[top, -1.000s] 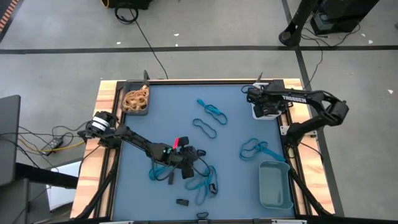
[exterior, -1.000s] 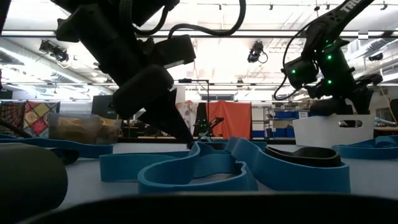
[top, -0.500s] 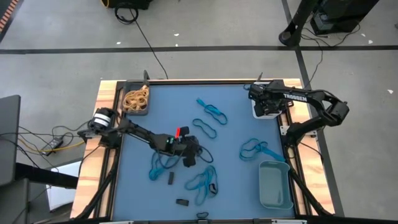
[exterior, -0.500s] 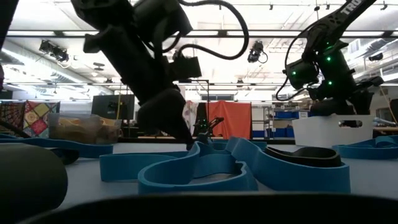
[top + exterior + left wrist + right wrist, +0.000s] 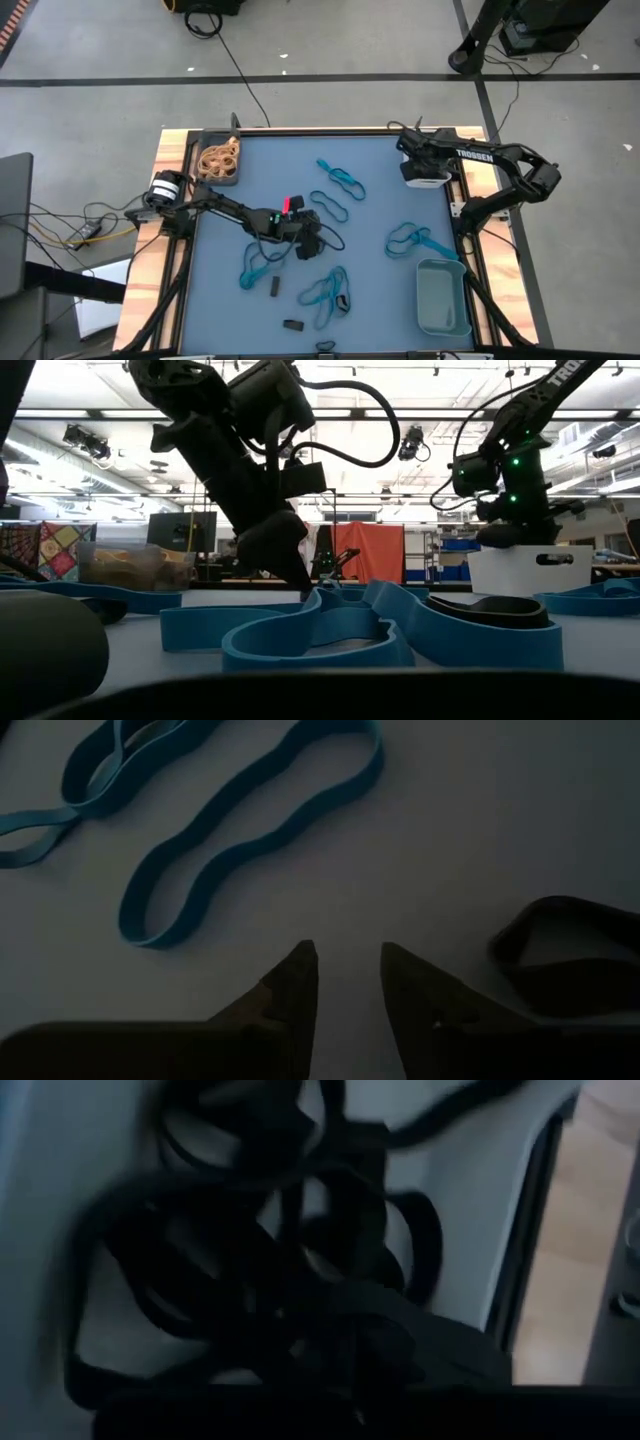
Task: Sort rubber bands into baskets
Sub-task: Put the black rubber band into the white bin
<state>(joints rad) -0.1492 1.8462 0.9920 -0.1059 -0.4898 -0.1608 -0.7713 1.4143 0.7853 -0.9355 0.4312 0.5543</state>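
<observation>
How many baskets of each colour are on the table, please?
Dark basket: 1
White basket: 1
Grey-teal basket: 1
Total: 3

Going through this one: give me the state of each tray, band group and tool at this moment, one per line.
dark tray: holds tan bands, far left corner.
white tray: holds black bands; right tool over it.
grey-teal tray: no bands visible inside.
blue bands: loose on the mat, unsorted.
left tool: open, low over the mat mid-table, holding nothing.
right tool: shut, over the white tray.
</observation>
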